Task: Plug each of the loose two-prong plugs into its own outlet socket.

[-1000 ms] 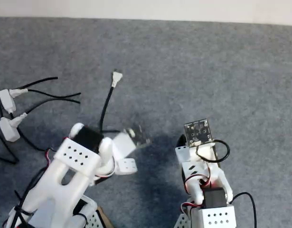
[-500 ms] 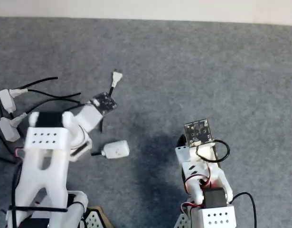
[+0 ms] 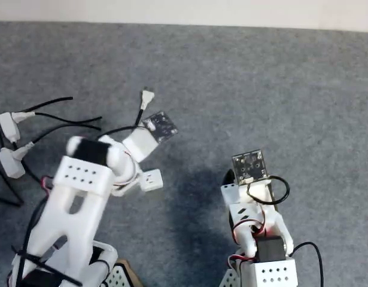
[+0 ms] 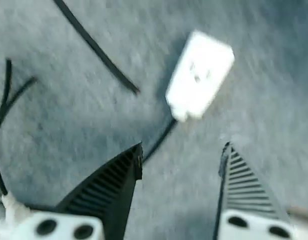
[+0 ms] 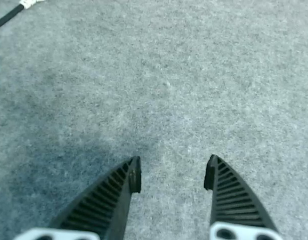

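Observation:
A loose white two-prong plug [image 3: 147, 97] on a black cord lies on the grey carpet, far of my left arm [image 3: 82, 179]. In the left wrist view a white outlet socket [image 4: 200, 75] with a short black cord lies just ahead of my left gripper [image 4: 183, 156], which is open and apart from it. A small white block [image 3: 151, 179] sits beside that arm's wrist. My right gripper [image 5: 172, 174] is open over bare carpet, and the right arm [image 3: 255, 203] stays near the front edge. The plug's tip [image 5: 27, 3] shows far off.
Two white socket blocks [image 3: 6, 126] [image 3: 10, 162] with plugs and black cords lie at the left edge. A black cable [image 4: 96, 47] crosses the carpet near the socket. Open carpet spreads to the right and far side.
My left arm swung from the middle front out to the left, then back right and farther away. The white block by it shifted too. The right arm kept still.

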You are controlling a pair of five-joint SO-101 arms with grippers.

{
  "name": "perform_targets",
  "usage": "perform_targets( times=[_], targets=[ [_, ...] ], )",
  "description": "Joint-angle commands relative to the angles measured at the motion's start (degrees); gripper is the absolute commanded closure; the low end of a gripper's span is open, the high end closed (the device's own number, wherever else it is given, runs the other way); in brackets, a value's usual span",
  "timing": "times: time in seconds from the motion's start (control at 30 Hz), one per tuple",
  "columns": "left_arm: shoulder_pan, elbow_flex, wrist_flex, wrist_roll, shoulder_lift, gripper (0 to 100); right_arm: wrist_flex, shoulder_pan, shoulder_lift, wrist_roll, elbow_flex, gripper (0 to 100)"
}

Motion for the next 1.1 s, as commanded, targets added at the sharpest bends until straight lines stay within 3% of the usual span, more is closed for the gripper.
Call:
perform_targets(
  times=[0.0,0.17,0.43,0.6,0.77,0.93,1.07],
  targets=[
    [2.3,6.1,-11.6,3.8,0.0,70,-0.7,-0.7,-1.2,0.4,6.6,79.2],
    [2.0,10.8,-21.8,10.3,0.0,68,-0.7,-0.7,-1.2,0.4,6.6,79.2],
    [2.2,17.7,-24.5,10.3,0.0,68,-0.7,-0.7,-1.2,0.4,6.6,79.2],
    [0.0,15.9,-25.0,10.5,0.0,68,-0.7,-0.7,-1.2,0.4,6.6,79.2],
    [-4.4,12.5,-32.6,14.4,0.4,68,-0.7,-0.7,-1.2,0.4,6.6,79.2],
    [-8.6,10.2,-39.6,14.3,10.7,68,-0.7,-0.7,-1.2,0.4,6.6,79.2],
    [-9.5,6.3,-40.5,14.3,21.8,68,-0.7,-0.7,-1.2,0.4,6.6,79.2]
  ],
)
